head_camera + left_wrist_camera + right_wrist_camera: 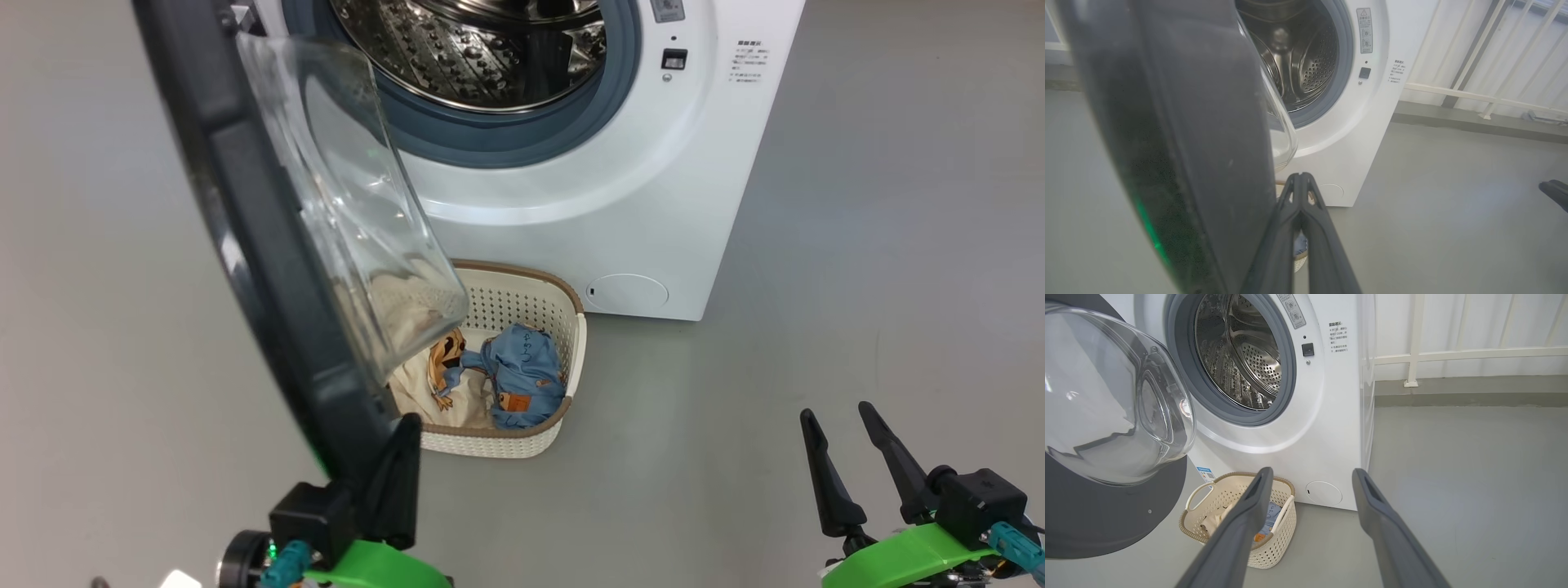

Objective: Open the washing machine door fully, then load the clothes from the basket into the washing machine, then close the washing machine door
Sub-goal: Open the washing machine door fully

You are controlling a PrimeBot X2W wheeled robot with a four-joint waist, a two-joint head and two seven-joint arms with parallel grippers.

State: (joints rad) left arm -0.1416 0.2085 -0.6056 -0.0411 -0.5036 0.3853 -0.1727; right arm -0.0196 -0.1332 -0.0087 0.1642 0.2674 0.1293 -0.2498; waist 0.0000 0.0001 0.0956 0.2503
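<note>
Clenched left fingers [398,474] are leaning on washing machine door [261,269] at their left, risking slipping off glossy rim; right fingers [831,482] are hanging spread, empty.

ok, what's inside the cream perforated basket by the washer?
A cream-beige garment with brown print and a light blue denim-like garment. The round door's glossy black rim hides the basket's left end in the head view.

The washing machine door [261,269] covers the left part of the basket [522,304] and of the cream garment [420,392]. The top of the washing machine [653,204] is cut off; its printed text [752,62] is too small to read.
</note>
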